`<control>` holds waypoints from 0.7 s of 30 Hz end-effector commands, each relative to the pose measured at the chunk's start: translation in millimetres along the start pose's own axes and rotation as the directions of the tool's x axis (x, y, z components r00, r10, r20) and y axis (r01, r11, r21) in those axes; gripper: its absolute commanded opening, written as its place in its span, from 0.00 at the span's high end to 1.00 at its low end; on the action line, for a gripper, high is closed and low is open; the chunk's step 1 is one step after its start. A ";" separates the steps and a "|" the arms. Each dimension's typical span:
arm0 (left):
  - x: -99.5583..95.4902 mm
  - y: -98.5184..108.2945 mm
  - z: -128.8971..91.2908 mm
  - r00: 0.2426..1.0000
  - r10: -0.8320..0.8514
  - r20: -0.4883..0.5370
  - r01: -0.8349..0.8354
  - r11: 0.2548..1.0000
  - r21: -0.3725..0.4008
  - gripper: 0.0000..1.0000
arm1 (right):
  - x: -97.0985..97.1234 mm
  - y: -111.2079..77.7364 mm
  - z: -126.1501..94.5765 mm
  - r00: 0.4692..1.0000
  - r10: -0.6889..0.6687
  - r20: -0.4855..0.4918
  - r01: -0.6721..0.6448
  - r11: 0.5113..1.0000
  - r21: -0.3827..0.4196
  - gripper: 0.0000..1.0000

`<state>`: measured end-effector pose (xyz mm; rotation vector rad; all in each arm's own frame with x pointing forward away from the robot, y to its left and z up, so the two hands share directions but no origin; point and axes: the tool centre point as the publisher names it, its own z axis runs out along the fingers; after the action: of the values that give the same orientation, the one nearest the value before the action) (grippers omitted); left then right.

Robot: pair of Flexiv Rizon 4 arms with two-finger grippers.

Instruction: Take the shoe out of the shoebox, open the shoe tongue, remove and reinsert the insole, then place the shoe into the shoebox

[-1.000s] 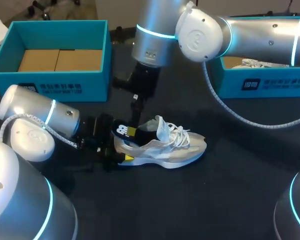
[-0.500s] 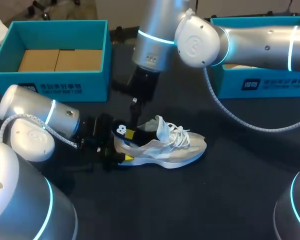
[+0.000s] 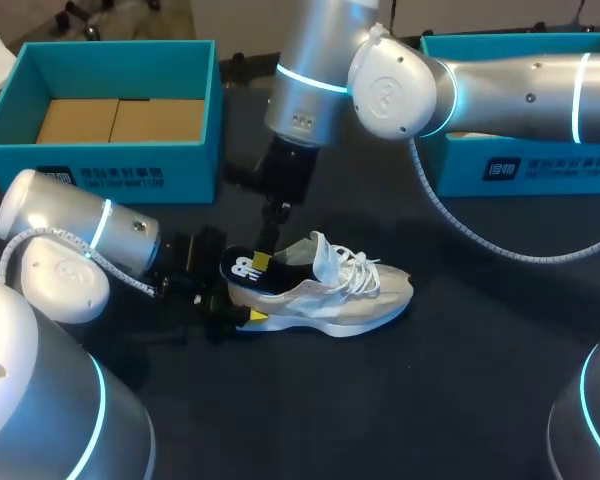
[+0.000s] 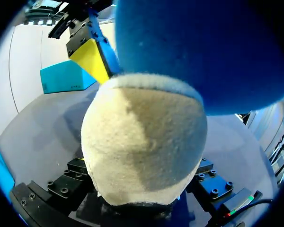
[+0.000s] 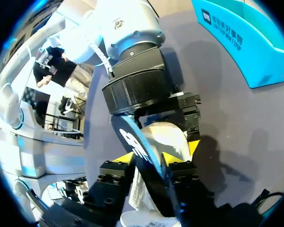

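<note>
A white and grey shoe (image 3: 330, 292) lies mid-table, toe to the right. My left gripper (image 3: 238, 305) comes in low from the left and clasps the heel from both sides; the cream heel (image 4: 142, 146) fills the left wrist view. My right gripper (image 3: 264, 262) hangs from above over the heel opening. Its yellow fingertips (image 5: 124, 158) pinch the black insole (image 5: 142, 149) with a white logo. The insole's (image 3: 245, 266) heel end sticks up out of the shoe. In the left wrist view the insole (image 4: 203, 52) looms above the heel, beside a fingertip (image 4: 92, 59) of my right gripper.
A teal shoebox (image 3: 110, 160) with brown cardboard inside stands at the back left. A second teal box (image 3: 520, 165) stands at the back right, partly behind my right arm. Dark bare table lies in front of and to the right of the shoe.
My right gripper closed from wide open onto the insole's heel end. The insole's end has gone down slightly toward the heel. The left gripper and shoe stayed put.
</note>
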<state>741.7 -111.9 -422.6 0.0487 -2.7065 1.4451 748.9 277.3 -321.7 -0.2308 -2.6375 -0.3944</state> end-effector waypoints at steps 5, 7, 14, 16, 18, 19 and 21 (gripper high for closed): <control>-0.4 0.3 0.1 1.000 -0.001 0.000 0.001 1.000 -0.004 1.00 | -2.7 -2.2 -1.4 1.000 -0.001 0.001 0.001 1.000 -0.001 1.00; -0.4 0.3 0.1 1.000 -0.001 0.000 0.001 1.000 -0.004 1.00 | -3.3 -2.8 -3.2 1.000 -0.005 -0.001 0.005 1.000 0.001 1.00; -0.4 0.3 0.1 1.000 -0.001 0.000 0.001 1.000 -0.004 1.00 | -3.6 -2.3 -13.9 1.000 -0.023 -0.013 0.023 1.000 -0.008 1.00; -0.4 0.3 0.1 1.000 -0.001 0.000 0.001 1.000 -0.004 1.00 | -4.6 -2.1 -17.7 1.000 -0.007 -0.026 0.006 0.999 -0.042 1.00; -0.4 0.3 0.1 1.000 -0.001 0.000 0.001 1.000 -0.004 1.00 | -6.6 -1.2 -22.1 0.999 0.012 -0.033 -0.014 0.997 -0.078 1.00; -0.4 0.3 0.1 1.000 -0.001 0.000 0.001 1.000 -0.004 1.00 | -7.3 -0.4 -23.7 0.999 0.013 -0.037 -0.016 0.995 -0.099 1.00; -0.4 0.3 0.1 1.000 -0.001 0.000 0.001 1.000 -0.004 1.00 | -9.8 2.7 -28.9 0.999 0.028 -0.044 -0.033 0.990 -0.140 1.00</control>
<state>742.3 -111.2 -422.4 0.0493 -2.7069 1.4452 769.8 278.6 -300.1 -0.2839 -2.5795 -0.5061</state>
